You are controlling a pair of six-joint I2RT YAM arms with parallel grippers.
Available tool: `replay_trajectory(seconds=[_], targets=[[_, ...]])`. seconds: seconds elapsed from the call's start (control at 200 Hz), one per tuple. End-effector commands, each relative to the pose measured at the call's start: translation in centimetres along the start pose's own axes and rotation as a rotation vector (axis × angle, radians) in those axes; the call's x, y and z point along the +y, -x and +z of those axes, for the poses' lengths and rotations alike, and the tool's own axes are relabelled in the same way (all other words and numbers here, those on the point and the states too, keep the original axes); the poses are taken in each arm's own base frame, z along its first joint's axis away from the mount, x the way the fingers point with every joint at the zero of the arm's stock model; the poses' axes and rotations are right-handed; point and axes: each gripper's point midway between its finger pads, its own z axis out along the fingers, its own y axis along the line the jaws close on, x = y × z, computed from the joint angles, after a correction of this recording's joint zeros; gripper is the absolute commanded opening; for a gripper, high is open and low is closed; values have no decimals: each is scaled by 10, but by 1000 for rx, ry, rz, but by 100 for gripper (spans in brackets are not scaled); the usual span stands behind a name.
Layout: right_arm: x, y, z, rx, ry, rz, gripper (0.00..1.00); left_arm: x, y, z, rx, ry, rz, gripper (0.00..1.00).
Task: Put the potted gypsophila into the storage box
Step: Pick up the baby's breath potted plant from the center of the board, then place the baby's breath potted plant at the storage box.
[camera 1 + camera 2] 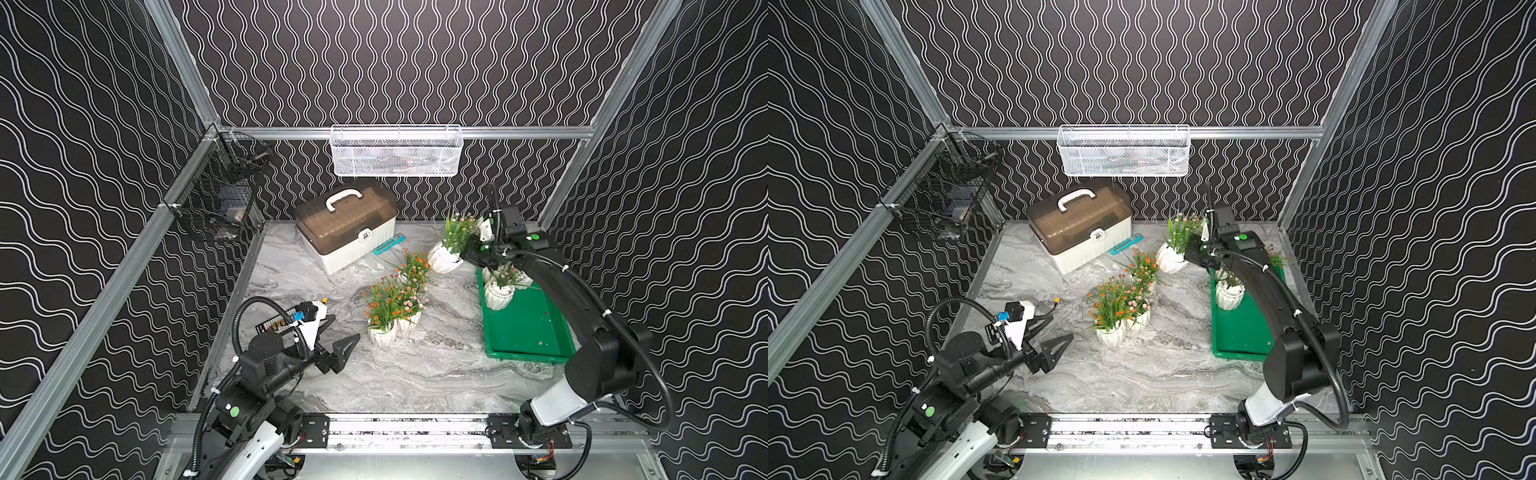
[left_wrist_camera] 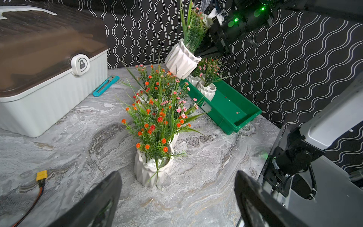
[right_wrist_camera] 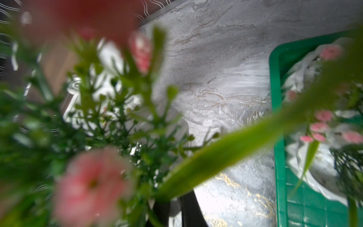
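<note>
My right gripper (image 1: 466,252) is shut on the rim of one potted gypsophila (image 1: 444,258), a white ribbed pot with pink flowers. It hangs tilted above the table, just beside the far end of the green storage box (image 1: 534,328). Its sprigs fill the right wrist view, where the black fingers (image 3: 163,213) pinch the white rim. Two pots (image 1: 498,296) stand in the box's far end. Three more pots (image 1: 381,334) cluster mid-table, the nearest (image 2: 153,171) just ahead of my left gripper (image 2: 177,175). That gripper is open and holds nothing.
A white case with a brown lid (image 1: 347,232) stands at the back, with a teal utility knife (image 1: 389,244) beside it. A white mesh basket (image 1: 397,151) and a black wire basket (image 1: 220,199) hang on the frame. A yellow-plugged cable (image 2: 41,175) lies near the left arm.
</note>
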Motion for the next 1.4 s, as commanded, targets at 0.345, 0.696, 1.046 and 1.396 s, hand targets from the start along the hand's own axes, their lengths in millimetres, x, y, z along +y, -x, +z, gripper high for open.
replay_trajectory(seconds=[0.345,0.696,1.046,1.396], targets=[[-2,-28,-70,-98,55,4,0,-17,9,-1,-30,-93,30,92],[-55,-59,-105,-163,-142,52,0,-43,8,2,-14,-263,10,92],[-124,-77,-127,-222,-435,115,0,-59,10,-1,-29,-363,9,92],[-195,-79,-145,-252,-570,301,0,-54,9,-1,-22,-333,15,92]])
